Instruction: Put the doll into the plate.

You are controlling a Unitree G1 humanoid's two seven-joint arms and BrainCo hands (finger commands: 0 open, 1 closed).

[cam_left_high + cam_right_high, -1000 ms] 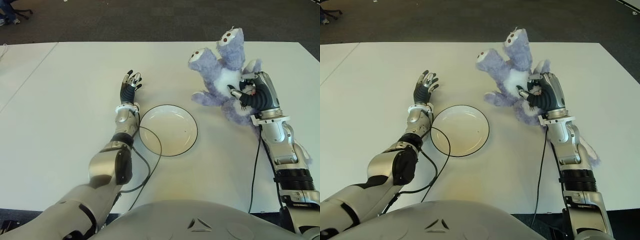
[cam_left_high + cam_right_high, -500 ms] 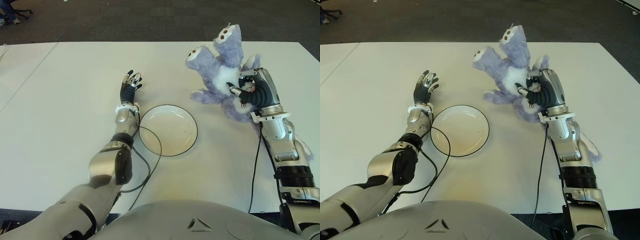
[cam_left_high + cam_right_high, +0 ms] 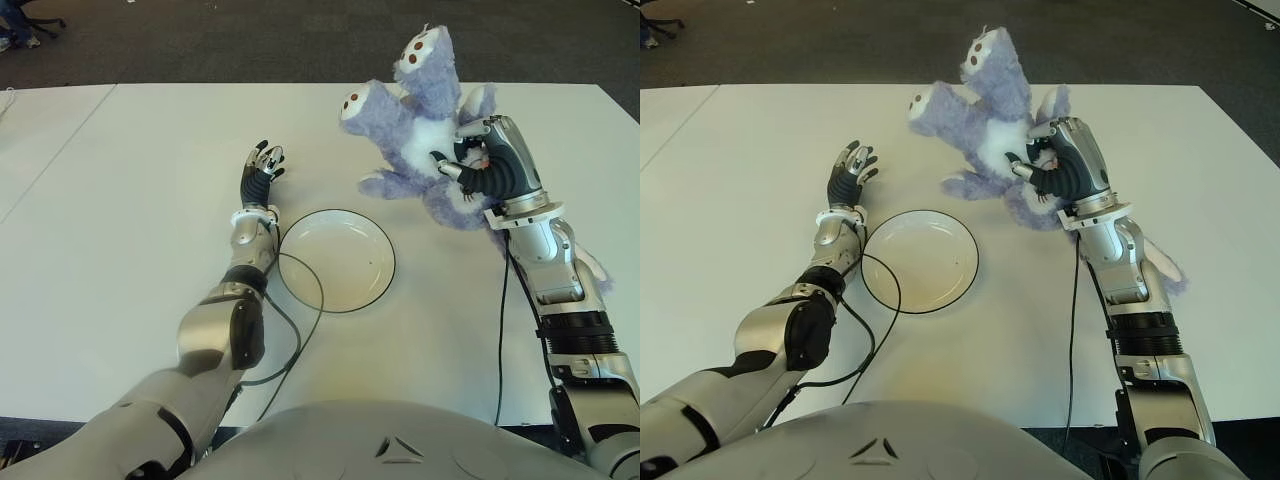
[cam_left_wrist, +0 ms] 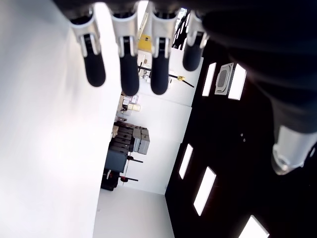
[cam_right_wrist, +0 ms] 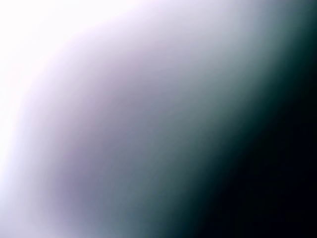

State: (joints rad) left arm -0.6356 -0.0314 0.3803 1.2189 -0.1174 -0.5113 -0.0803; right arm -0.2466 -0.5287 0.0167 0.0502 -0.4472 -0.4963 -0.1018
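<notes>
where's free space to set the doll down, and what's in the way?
The plate is bare inside and lies between the two arms. Open table runs from its right rim to the right forearm. Crowded: the left hand, fingers spread, shows just off the plate's far-left rim. The right hand grips the doll beyond the plate's far-right side.

Lilac doll (image 3: 415,110) (white belly), black-rimmed white plate (image 3: 336,260).
</notes>
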